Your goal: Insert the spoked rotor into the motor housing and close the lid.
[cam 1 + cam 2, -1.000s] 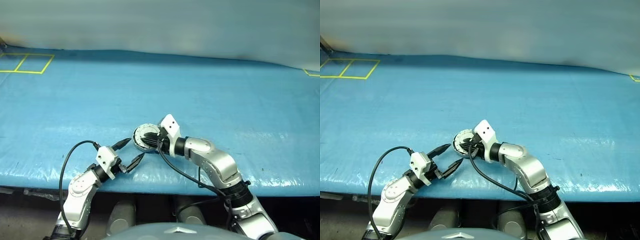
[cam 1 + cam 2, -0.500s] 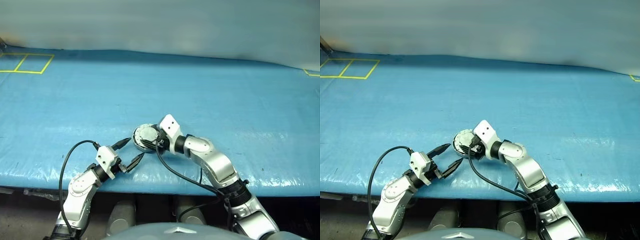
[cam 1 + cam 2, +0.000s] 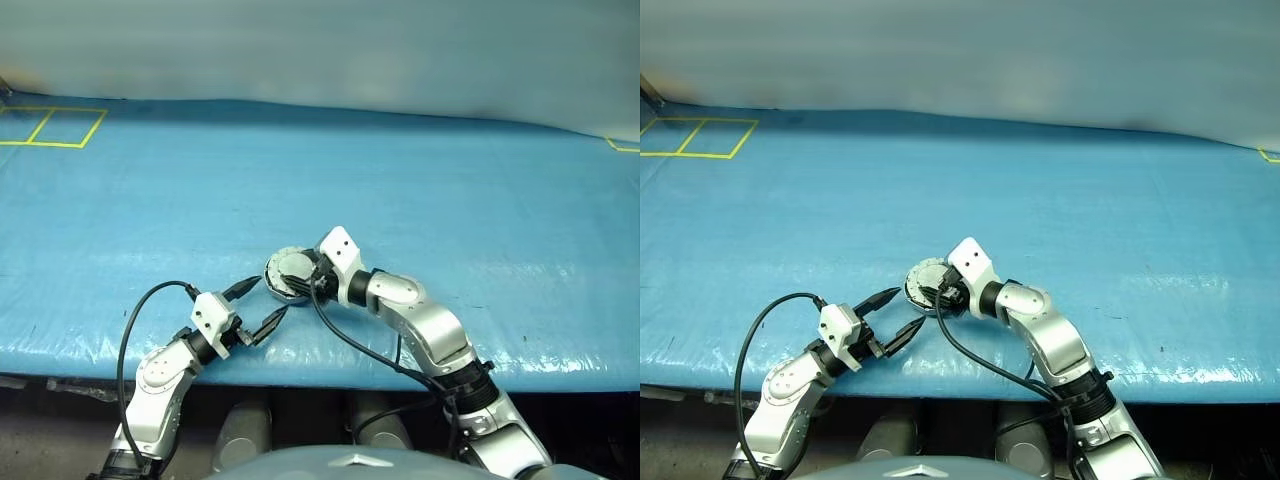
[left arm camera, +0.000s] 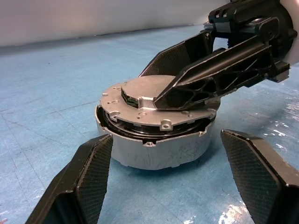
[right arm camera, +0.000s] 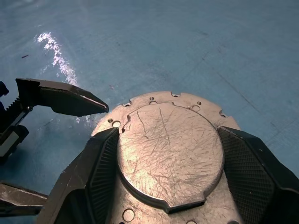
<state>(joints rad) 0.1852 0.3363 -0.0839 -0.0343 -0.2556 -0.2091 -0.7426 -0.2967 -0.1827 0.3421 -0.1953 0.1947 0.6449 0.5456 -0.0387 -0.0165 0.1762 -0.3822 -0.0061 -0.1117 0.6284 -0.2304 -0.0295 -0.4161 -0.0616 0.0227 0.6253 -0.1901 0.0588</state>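
lid [image 4: 154, 100] sits on motor housing [image 4: 159, 149] | my right gripper [image 5: 163, 154] spread wide over lid | my left gripper [image 3: 262, 303] wide open, empty, at housing's 7 o'clock

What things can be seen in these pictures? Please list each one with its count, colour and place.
motor housing: one, silver, on the blue sheet near the front edge of the table
lid: one, grey, lying on top of the motor housing, not fully flush
blue sheet: one, blue, covering the table
yellow lines: several, yellow, far left corner of the sheet
left gripper: one, black fingers, open, just beside the housing
right gripper: one, black fingers, open, straddling the raised centre of the lid
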